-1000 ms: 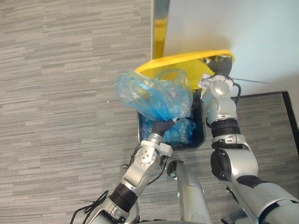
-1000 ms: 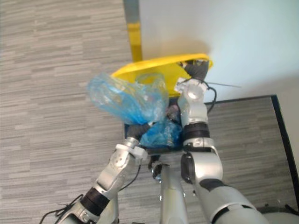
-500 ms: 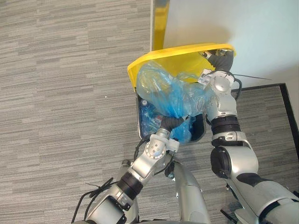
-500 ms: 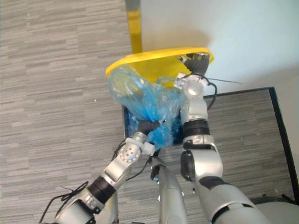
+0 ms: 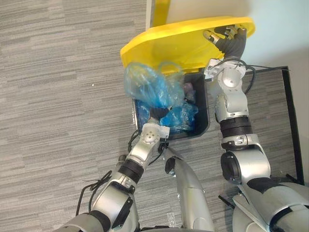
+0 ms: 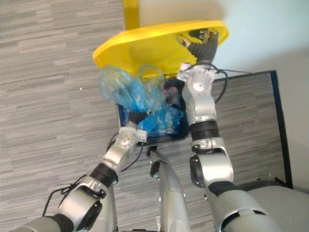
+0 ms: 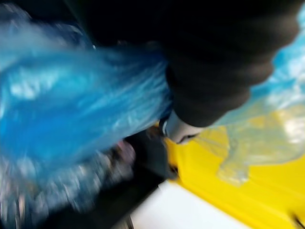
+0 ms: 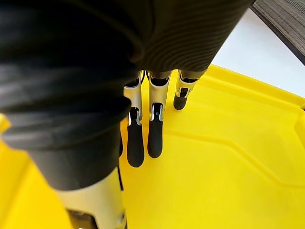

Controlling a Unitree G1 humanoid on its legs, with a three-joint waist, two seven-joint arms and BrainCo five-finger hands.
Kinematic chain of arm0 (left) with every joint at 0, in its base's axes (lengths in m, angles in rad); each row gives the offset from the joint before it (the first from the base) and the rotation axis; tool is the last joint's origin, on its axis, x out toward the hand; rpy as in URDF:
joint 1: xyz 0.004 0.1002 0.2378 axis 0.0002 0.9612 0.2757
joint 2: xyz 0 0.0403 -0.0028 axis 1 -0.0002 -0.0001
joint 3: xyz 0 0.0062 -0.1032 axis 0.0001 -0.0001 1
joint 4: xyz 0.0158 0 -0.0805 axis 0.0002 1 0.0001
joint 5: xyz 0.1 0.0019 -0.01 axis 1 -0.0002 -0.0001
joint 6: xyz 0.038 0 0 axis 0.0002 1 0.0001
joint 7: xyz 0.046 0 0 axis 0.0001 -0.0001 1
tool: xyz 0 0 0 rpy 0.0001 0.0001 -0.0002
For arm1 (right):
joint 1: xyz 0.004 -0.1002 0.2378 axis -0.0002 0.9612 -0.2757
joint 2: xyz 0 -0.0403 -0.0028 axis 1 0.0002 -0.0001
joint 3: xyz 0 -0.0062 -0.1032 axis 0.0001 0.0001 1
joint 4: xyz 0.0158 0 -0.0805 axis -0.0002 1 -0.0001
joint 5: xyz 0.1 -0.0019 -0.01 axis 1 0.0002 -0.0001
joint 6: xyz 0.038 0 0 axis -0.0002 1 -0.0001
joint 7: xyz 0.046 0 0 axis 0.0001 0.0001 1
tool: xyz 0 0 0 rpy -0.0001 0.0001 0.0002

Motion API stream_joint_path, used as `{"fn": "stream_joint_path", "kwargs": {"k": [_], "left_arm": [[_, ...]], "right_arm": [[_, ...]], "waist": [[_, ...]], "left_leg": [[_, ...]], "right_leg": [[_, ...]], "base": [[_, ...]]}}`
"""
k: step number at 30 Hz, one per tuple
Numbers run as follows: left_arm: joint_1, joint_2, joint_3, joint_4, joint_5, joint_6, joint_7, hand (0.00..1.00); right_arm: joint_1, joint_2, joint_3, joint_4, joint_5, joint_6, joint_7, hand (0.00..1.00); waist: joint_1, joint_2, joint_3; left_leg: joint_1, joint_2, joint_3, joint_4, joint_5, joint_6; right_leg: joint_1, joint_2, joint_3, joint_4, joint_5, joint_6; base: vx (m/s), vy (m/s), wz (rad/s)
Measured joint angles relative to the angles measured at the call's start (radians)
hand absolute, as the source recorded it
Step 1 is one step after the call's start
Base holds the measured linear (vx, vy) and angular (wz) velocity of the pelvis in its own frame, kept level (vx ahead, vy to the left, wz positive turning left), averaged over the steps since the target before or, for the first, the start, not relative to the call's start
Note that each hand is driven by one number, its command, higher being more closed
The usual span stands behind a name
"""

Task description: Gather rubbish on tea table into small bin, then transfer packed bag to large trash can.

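Observation:
A large dark trash can (image 5: 206, 123) stands on the floor with its yellow lid (image 5: 174, 41) swung up. My right hand (image 5: 231, 39) is open, its straight fingers (image 8: 151, 138) pressed flat against the lid's underside. A crumpled, translucent blue bag (image 5: 149, 87) sits over the can's left part, half inside the opening. My left hand (image 5: 158, 115) is at the bag's lower end inside the can, shut on its bunched plastic (image 7: 86, 105). More blue plastic (image 5: 182, 118) lies inside the can beside it.
The can stands against a white wall with a yellow vertical strip (image 5: 160, 8). Grey striped carpet (image 5: 58, 96) spreads to the left. To the right lies a floor panel with a black border (image 5: 288, 121).
The left hand still holds the bag over the can's opening. The lid has tipped further open under the right hand. The camera has shifted.

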Motion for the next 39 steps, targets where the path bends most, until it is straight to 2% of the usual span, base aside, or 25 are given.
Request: {"fn": "stream_joint_path", "kwargs": {"k": [2,6,18,22,28,32,35,39], "left_arm": [[-0.02,0.019,0.023,0.01,0.019,0.016,0.013,0.0],[-0.021,0.023,0.028,0.013,0.07,0.021,0.012,0.0],[0.008,0.034,0.02,0.012,0.069,0.02,-0.01,0.0],[0.045,0.042,-0.004,0.002,0.069,0.019,-0.013,0.0],[0.097,0.063,-0.034,-0.053,0.063,0.015,-0.038,0.0],[0.165,0.076,-0.048,-0.099,0.012,-0.002,-0.086,0.0],[0.286,0.092,-0.047,-0.156,-0.048,-0.026,-0.126,0.0],[0.455,0.11,-0.004,-0.177,-0.093,-0.03,-0.159,0.0]], "right_arm": [[-0.003,-0.015,0.021,-0.017,0.006,-0.021,0.001,0.0],[-0.003,-0.019,0.043,-0.018,0.007,-0.022,0.009,0.0],[0.007,-0.013,0.096,-0.002,0.005,-0.011,0.054,0.0],[0.033,-0.005,0.107,0.009,-0.001,-0.005,0.062,0.0],[0.099,0.01,0.111,0.009,-0.05,-0.004,0.092,0.0],[0.175,0.048,0.111,0.008,-0.097,0.0,0.114,0.0],[0.268,0.081,0.113,0.008,-0.13,0.01,0.137,0.0],[0.422,0.098,0.126,0.006,-0.196,0.02,0.165,0.0]], "waist": [[-0.002,-0.007,0.03],[-0.009,-0.01,0.033],[-0.008,-0.01,0.033],[-0.003,-0.008,0.032],[0.023,-0.005,0.03],[0.035,-0.004,0.029],[0.045,0.003,0.025],[0.062,0.014,0.013]], "left_leg": [[-0.008,0.001,-0.004,0.017,-0.001,-0.001],[-0.008,0.005,-0.004,0.021,-0.001,-0.001],[0.029,0.019,0.012,0.022,-0.003,-0.005],[0.053,0.017,0.011,0.02,-0.003,-0.005],[0.087,0.017,0.005,0.02,-0.003,-0.005],[0.141,0.015,0.007,0.01,-0.003,-0.005],[0.203,0.009,0.006,-0.005,-0.003,-0.004],[0.294,-0.02,0.01,-0.032,-0.002,-0.003]], "right_leg": [[-0.004,0.002,-0.002,0.008,0.001,-0.001],[-0.004,0.005,-0.001,0.009,0.002,-0.002],[0.021,0.021,0.005,0.003,0.012,-0.017],[0.05,0.021,0.007,-0.002,0.013,-0.017],[0.086,0.023,0.005,-0.003,0.014,-0.018],[0.137,0.022,0.005,-0.004,0.01,-0.016],[0.191,0.017,0.006,0.003,-0.004,-0.015],[0.25,-0.017,0.01,0.05,-0.042,-0.01]], "base": [[-0.08,-0.016,-0.03],[-0.05,-0.022,-0.02],[-0.04,-0.028,-0.05],[-0.08,-0.028,0.03],[-0.07,-0.041,0.02],[-0.08,-0.029,0.02],[-0.08,-0.024,0.09],[-0.07,-0.012,0.12]]}}
